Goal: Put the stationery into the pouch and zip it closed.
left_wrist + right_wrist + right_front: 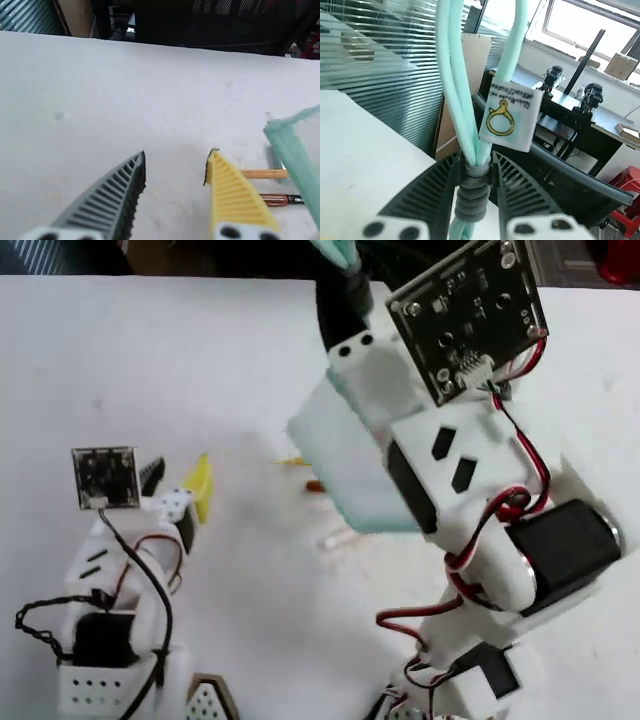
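White table [200, 350] | left gripper [177, 154] wide apart, empty | right gripper [475, 172] clamped on pouch strap [454, 100]

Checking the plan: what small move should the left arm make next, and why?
Probably ease the open, empty left gripper toward the yellow pencil lying on the table nearby; the right gripper holds the pouch strap.

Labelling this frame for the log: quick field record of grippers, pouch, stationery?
left gripper: open, empty, low over the table
right gripper: shut on the mint loop
pouch: held up by that loop; zip state not visible
yellow pencil: on the table beside the pouch, outside it
brown pencil: beside the yellow one, also outside
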